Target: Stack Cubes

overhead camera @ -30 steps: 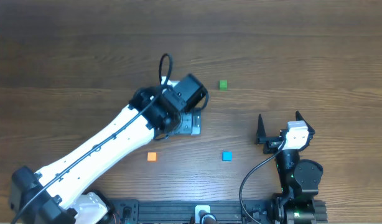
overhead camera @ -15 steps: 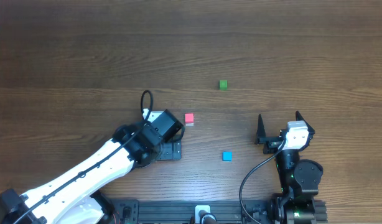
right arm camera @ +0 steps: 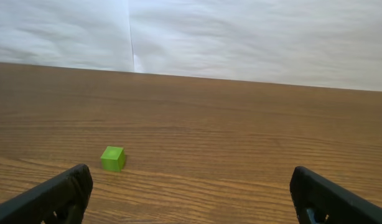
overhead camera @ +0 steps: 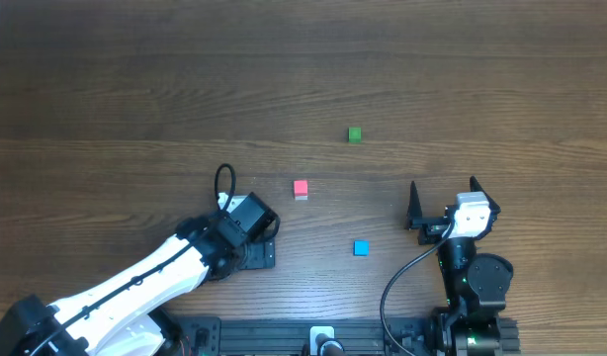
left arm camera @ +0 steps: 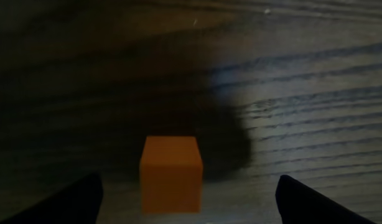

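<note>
**Spotter:** Where does your left claw [left arm camera: 190, 198] sit?

**Second:** Low over the table [overhead camera: 135, 79], near your own edge. Its fingers are spread wide and grip nothing. The orange cube [left arm camera: 171, 174] stands on the wood between them, closer to one finger and touching neither, with a gap on each side.

**Spotter:** And your right claw [overhead camera: 444, 190]?

**Second:** It is close to its base, just as wide open and empty. The blue cube [overhead camera: 360, 248] lies near it, toward the middle. The pink cube [overhead camera: 301, 188] is farther up the table, and the green cube [right arm camera: 113, 158] is beyond that.

**Spotter:** How much room do you have?

**Second:** Plenty. The cubes are well apart but for the pink one, stacked on a grey one, so each has bare wood all round it. The green one stands well short of the table's far edge, where a white backdrop [right arm camera: 253, 37] rises.
</note>
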Action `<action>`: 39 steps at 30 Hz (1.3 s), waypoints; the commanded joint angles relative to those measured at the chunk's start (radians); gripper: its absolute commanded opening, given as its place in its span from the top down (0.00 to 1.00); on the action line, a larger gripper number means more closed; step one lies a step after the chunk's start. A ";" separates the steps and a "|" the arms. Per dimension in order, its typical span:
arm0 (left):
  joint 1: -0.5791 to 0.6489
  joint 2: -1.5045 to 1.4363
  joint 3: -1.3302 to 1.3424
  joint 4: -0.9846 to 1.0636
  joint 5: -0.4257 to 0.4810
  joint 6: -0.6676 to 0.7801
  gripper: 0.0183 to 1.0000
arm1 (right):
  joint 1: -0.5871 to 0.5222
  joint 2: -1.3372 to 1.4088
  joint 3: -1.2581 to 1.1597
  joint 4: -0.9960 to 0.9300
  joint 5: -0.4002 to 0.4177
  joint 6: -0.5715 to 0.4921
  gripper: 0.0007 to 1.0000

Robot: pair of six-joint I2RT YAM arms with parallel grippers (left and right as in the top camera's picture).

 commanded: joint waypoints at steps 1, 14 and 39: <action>0.005 0.000 -0.008 0.011 0.006 -0.010 0.13 | 0.005 -0.007 -0.008 0.002 -0.005 0.009 0.01; 0.006 0.062 -0.008 0.045 0.005 -0.010 0.33 | 0.005 -0.007 -0.008 0.002 -0.005 0.010 0.01; 0.005 0.062 -0.008 0.045 0.006 -0.011 0.83 | 0.005 -0.007 -0.008 0.002 -0.005 0.009 0.01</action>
